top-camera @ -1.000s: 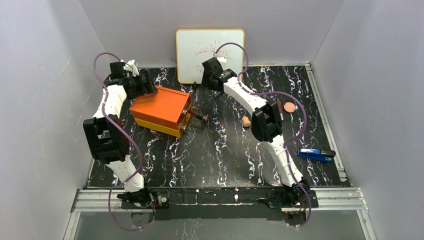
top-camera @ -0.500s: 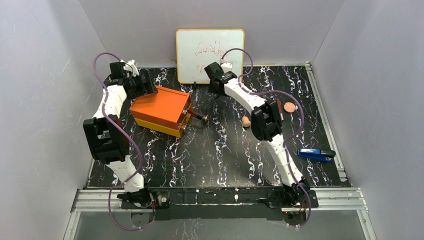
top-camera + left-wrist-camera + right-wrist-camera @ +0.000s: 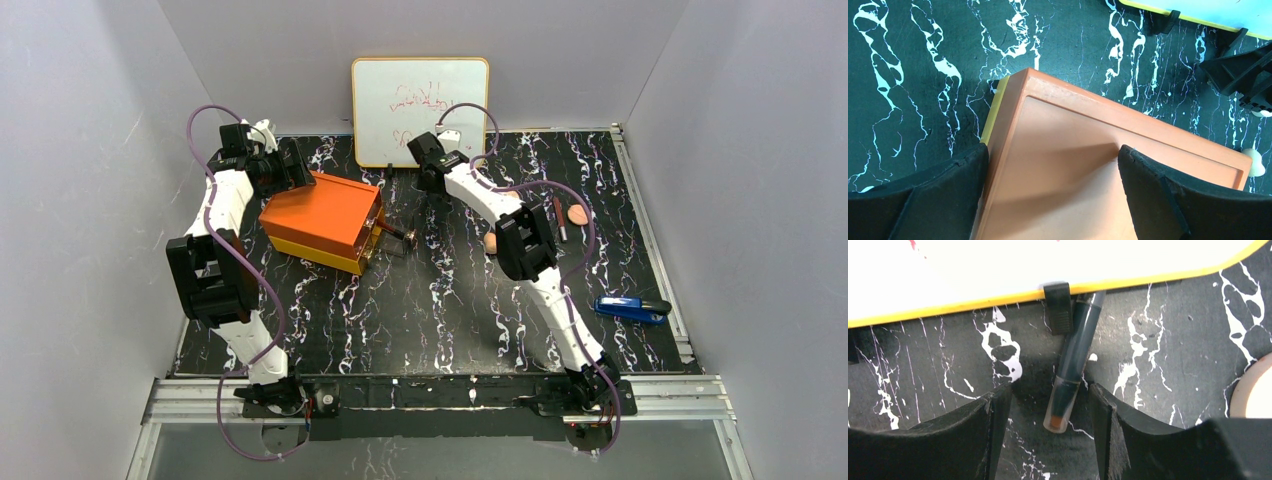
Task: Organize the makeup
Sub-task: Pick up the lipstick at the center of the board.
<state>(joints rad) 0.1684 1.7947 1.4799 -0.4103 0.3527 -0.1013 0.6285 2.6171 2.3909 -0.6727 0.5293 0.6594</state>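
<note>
Broadly, the black, white-veined tabletop [image 3: 420, 310] carries everything. A whiteboard [image 3: 420, 100] with a yellow rim and faint red scribble stands upright at the middle of its far edge. Towards the far left corner sits the big orange box [image 3: 318, 215], turned at a slant to the tabletop's edges, with a yellow layer showing under its orange top. The left claw [image 3: 290, 165] hangs over the box's far left end. From the left wrist its fingers stand spread wide, one just off the box's side edge and the other above the flat orange lid [image 3: 1088, 170], and they hold nothing. The right arm reaches to the far edge, and its claw [image 3: 430, 185] points down at the foot of the whiteboard. Near the right edge, well apart from the rest, lies the blue stapler-like object [image 3: 632, 309]. The flat round peach disc [image 3: 578, 214] rests towards the far right, with a thin dark stick [image 3: 559, 220] just beside it on its left. The tan sponge [image 3: 490, 242] lies near the middle, partly hidden behind the right arm's elbow. Smallest is the dark pencil [image 3: 1075, 350] seen from the right wrist. It lies flat with its far end against the whiteboard's rim beside a black foot clip [image 3: 1058, 307], and its clear-capped, reddish tip points towards the camera. The right claw [image 3: 1048, 405] straddles that capped end with its fingers partly open, a gap showing on each side of the pencil, so it grips nothing.
</note>
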